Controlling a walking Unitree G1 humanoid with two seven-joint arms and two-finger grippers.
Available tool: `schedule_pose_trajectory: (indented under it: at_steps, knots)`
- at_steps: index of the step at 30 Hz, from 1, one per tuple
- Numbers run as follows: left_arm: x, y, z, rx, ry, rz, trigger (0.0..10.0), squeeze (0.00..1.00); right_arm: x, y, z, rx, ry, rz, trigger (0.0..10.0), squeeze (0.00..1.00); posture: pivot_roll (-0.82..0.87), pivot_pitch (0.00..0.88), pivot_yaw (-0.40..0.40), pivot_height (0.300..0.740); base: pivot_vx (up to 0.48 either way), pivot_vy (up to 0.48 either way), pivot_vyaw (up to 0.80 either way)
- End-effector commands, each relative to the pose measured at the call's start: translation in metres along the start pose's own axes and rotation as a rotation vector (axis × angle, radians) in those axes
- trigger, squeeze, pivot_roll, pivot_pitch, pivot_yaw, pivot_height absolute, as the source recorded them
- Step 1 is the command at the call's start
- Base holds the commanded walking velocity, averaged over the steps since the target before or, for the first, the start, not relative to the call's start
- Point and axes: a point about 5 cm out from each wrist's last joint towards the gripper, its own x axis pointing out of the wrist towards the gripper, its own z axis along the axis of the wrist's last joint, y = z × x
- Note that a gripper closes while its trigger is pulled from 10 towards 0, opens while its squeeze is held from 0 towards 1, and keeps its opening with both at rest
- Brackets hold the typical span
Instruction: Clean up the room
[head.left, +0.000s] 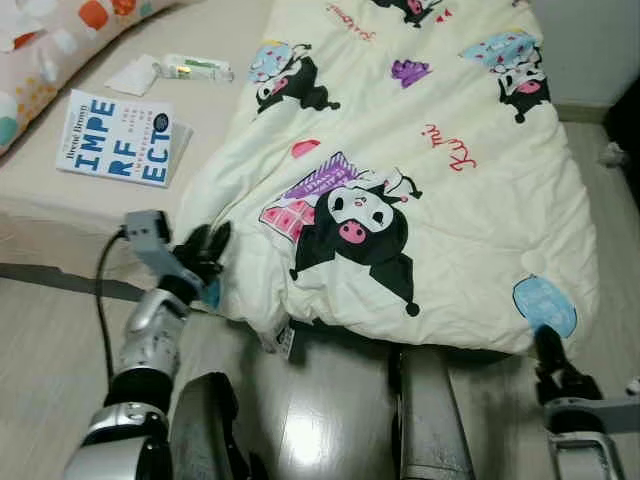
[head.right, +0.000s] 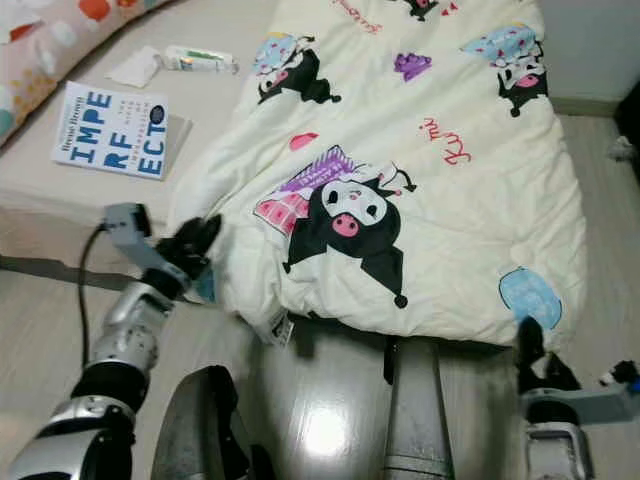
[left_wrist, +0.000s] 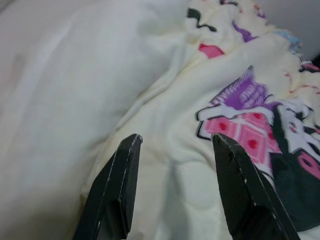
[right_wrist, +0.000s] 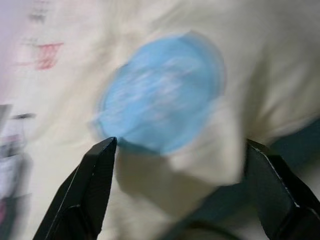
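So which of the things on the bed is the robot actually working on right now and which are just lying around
In hand:
- blanket, cream with cartoon prints
- left gripper, open at the blanket's near left edge
- right gripper, open at its near right corner

Lying about:
- book on the mattress
- tube
- tissue
- pillow

Bedroom — bed, cartoon-print quilt, pillow.

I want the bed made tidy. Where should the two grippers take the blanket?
Grip the blanket at its two near corners, which hang loose over the bed's near side. The left gripper and the right gripper are already open there; come from the near side.
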Motion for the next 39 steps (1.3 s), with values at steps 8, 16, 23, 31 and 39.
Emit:
schedule_pose_trajectory:
  at_steps: [8, 16, 23, 31, 39]
  knots:
    - [-0.009, 0.018, 0.008, 0.023, 0.000, 0.056, 10.0, 0.00, 0.001, -0.015, -0.021, 0.002, 0.069, -0.080, 10.0, 0.00, -0.12, 0.307, 0.134, 0.497, 0.000, 0.000, 0.00]
    - [-0.011, 0.015, 0.011, 0.027, 0.001, 0.051, 10.0, 0.00, -0.002, -0.037, -0.006, -0.029, -0.005, -0.188, 0.0, 0.00, -0.12, 0.301, 0.130, 0.497, 0.000, 0.000, 0.00]
    - [-0.011, 0.013, 0.005, 0.022, 0.008, 0.051, 10.0, 0.00, -0.018, -0.057, 0.020, -0.127, -0.093, -0.329, 0.0, 0.00, -0.15, 0.295, 0.113, 0.497, 0.000, 0.000, 0.00]
    - [-0.009, 0.010, 0.002, 0.020, 0.014, 0.051, 10.0, 0.00, -0.027, -0.067, 0.026, -0.186, -0.108, -0.395, 0.0, 0.00, -0.17, 0.283, 0.106, 0.497, 0.000, 0.000, 0.00]
    - [-0.008, 0.007, -0.002, 0.013, 0.022, 0.045, 10.0, 0.00, -0.010, -0.024, 0.002, -0.081, 0.054, -0.041, 10.0, 0.02, -0.18, 0.282, 0.105, 0.497, 0.000, 0.000, 0.00]
